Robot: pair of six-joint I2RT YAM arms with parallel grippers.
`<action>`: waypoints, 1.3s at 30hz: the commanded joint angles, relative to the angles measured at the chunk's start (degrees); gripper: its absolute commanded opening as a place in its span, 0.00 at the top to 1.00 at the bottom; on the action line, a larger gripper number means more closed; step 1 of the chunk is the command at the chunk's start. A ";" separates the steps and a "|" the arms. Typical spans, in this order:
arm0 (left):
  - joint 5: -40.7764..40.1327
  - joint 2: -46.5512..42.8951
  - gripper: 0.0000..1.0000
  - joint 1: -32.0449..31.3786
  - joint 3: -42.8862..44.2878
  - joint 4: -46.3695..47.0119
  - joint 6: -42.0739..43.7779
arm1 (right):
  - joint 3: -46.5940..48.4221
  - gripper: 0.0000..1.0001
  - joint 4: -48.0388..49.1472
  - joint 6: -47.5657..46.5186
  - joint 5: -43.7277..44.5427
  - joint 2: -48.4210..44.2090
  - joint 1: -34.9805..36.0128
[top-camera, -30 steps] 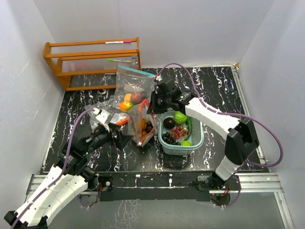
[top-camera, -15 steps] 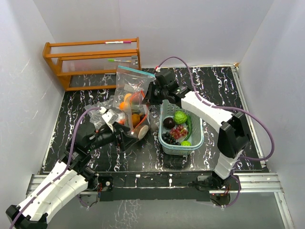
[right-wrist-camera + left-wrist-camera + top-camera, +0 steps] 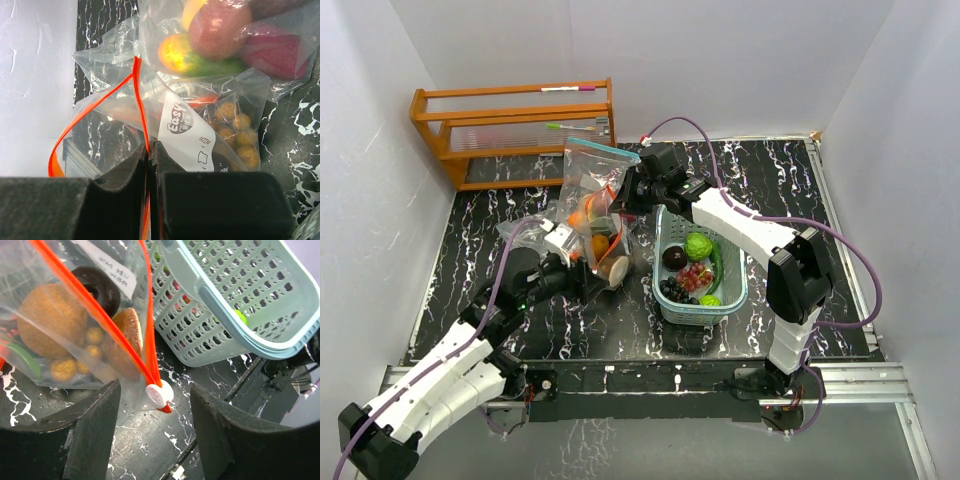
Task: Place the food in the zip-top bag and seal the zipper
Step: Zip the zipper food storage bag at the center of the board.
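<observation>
The left tool [image 3: 155, 387] is seen with its two black fingers set apart, and the white slider [image 3: 160, 393] of the zipper lies in the gap between them; contact with either finger cannot be told. The right tool [image 3: 149, 146] is clamped tight on the orange zipper strip [image 3: 140, 95] at the upper rim of the clear zip-top plastic bag [image 3: 610, 240], whose lower end rests on the black marbled tabletop [image 3: 770, 180]. The zipper is unsealed. Inside the bag a rough orange ball [image 3: 52, 320] and small brown nuts [image 3: 82, 352] are seen. A green cabbage [image 3: 697, 246] and red grapes [image 3: 695, 273] lie in the teal plastic lattice basket [image 3: 200, 335] just beside the bag.
</observation>
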 commanded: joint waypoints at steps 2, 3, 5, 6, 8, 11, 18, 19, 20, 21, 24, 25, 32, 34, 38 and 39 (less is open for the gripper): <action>-6.20 2.18 0.51 -1.37 1.91 0.76 -0.62 | 3.34 0.92 4.35 0.57 -0.52 -2.27 -0.03; -6.56 2.53 0.54 -1.62 1.91 1.06 -0.63 | 3.29 0.92 4.35 0.53 -0.62 -2.39 -0.10; -7.60 3.37 0.61 -2.28 1.91 1.98 -1.33 | 3.03 0.92 4.39 0.51 -0.83 -2.74 -0.13; -8.50 3.84 0.67 -2.71 1.96 2.46 -1.61 | 2.87 0.92 4.43 0.53 -0.87 -2.96 -0.15; -10.30 4.70 0.81 -3.77 2.23 3.40 -1.46 | 2.31 0.92 4.60 0.58 -0.90 -3.58 -0.15; -14.27 4.99 1.00 -4.63 4.75 1.02 0.20 | 1.14 0.92 4.48 0.48 -0.70 -4.51 -0.47; -20.45 -3.47 1.00 -4.66 13.25 -9.83 8.59 | -6.15 0.92 3.21 -0.47 0.85 -11.18 -2.19; -20.46 -4.84 1.00 -4.68 13.94 -11.21 9.66 | -7.31 0.92 2.87 -0.67 1.15 -12.28 -2.40; -20.32 -6.00 1.00 -4.64 14.61 -12.39 10.98 | -8.25 0.92 2.48 -1.01 1.33 -13.77 -2.50; -19.88 -6.68 1.00 -4.62 15.15 -13.49 12.27 | -9.03 0.92 2.06 -1.66 1.27 -14.84 -2.56; -17.77 -7.59 1.00 -4.61 15.95 -16.35 16.01 | -10.36 0.86 0.30 -5.50 -1.24 -17.66 -2.55; -16.34 -7.88 1.00 -4.61 15.86 -16.99 17.76 | -10.71 0.83 0.13 -7.40 -2.44 -18.83 -2.52; -10.26 -11.62 1.00 -4.61 14.51 -17.90 26.31 | -13.55 0.32 -1.15 -27.55 -9.01 -29.87 -2.53; -8.22 -11.03 1.00 -4.61 14.65 -19.11 28.80 | -13.76 0.12 -2.30 -32.66 -9.94 -32.14 -2.57; 0.36 -7.43 1.00 -4.61 14.88 -20.40 31.50 | -15.03 0.01 -2.73 -36.98 -10.24 -33.41 -2.56; 2.40 -6.14 1.00 -4.61 14.68 -20.37 31.65 | -15.56 0.02 -2.45 -36.75 -9.39 -33.18 -2.54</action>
